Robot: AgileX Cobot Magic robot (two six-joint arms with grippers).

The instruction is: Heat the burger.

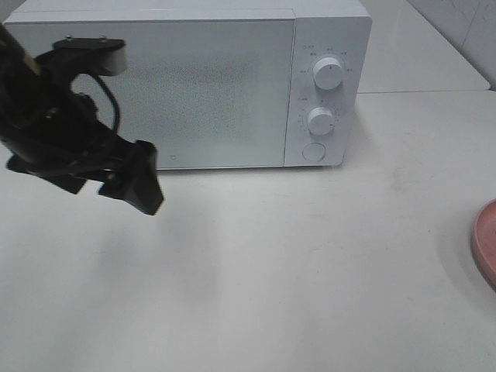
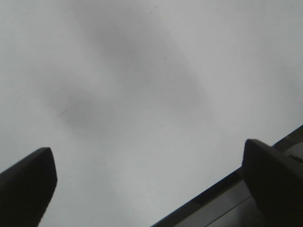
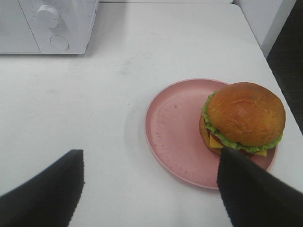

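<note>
Pink plastic or ceramic fills the centre-right part of the right wrist view, where the round plate (image 3: 177, 137) lies on the white bench (image 3: 94, 109) with the burger (image 3: 244, 118) seated toward the plate's right side, at the centre right of that frame. We see our right pincer (image 3: 147, 189) hanging over the bench just short of the plate, its two dark fingers spread wide and holding nothing. The burger looks tall for its footprint: a glossy golden-brown domed bun, a green lettuce frill, a corner of yellow cheese and a dark patty beneath, stacked loosely enough that we judge a squeeze from the sides could shear the layers apart or tip the bun off. Lifting the plate instead could let the burger slide, since it sits near the rim. In the high view only a sliver of the plate (image 1: 487, 244) shows at the right edge, and the burger itself is out of that frame. Our left pincer (image 1: 128, 178) hovers at the left of the high view, in front of the microwave (image 1: 201, 85); its wrist view shows the fingers spread with only bare surface between them. Farthest back, the microwave door appears closed, so we judge the main risk to be bringing the burger over before the door is opened, or the left arm blocking the opening.
</note>
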